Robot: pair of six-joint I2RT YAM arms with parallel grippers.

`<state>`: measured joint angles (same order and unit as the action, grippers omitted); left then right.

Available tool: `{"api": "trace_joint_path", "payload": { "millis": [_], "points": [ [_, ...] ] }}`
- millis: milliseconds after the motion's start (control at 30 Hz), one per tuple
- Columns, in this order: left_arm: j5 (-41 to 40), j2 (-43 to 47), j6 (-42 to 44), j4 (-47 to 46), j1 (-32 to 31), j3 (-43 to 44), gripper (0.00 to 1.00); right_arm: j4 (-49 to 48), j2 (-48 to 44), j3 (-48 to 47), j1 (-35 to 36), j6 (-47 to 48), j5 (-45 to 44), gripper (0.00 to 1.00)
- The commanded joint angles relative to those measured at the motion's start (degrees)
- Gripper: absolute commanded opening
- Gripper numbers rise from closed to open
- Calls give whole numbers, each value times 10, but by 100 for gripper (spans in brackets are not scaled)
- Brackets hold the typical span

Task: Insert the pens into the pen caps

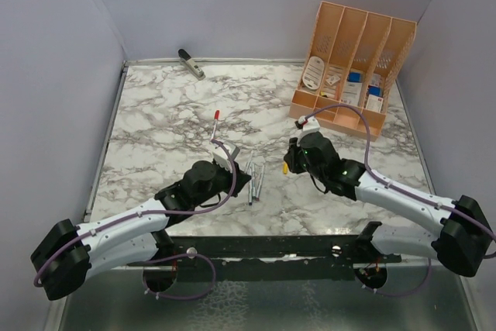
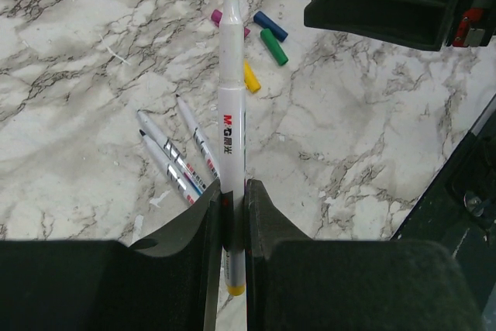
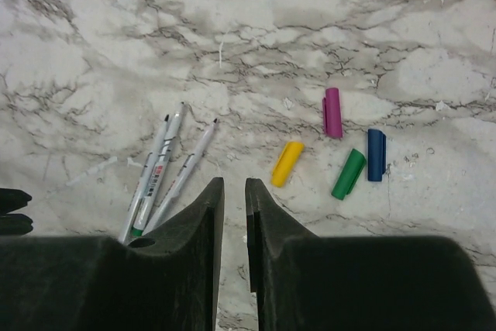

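Observation:
My left gripper is shut on a white pen. The pen has a yellow end and a bare dark tip that points toward the caps. Magenta, blue, green and yellow caps lie on the marble. Three uncapped pens lie near the held pen. My right gripper hovers empty with only a narrow gap between its jaws. The yellow cap is near it. The three pens lie to its left. A pen with a red cap lies farther back.
A peach desk organiser stands at the back right. A grey stapler-like tool lies at the back edge. The two grippers sit close together on either side of the pens.

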<state>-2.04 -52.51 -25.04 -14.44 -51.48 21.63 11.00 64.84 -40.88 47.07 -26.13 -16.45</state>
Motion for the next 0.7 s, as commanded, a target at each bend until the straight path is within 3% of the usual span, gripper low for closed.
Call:
{"api": "trace_joint_path", "payload": {
  "millis": [0,133,333,667],
  "points": [
    [0,2,2,21,2,6,0,24,31,-14,0,-19,-6,18],
    [4,14,1,1,2,-7,0,18,67,-8,0,-29,2,22],
    [7,23,-1,-7,2,-17,0,-4,112,-8,0,-42,-9,41],
    [20,5,2,-24,2,-12,0,-7,180,-34,0,-58,-28,43]
  ]
}}
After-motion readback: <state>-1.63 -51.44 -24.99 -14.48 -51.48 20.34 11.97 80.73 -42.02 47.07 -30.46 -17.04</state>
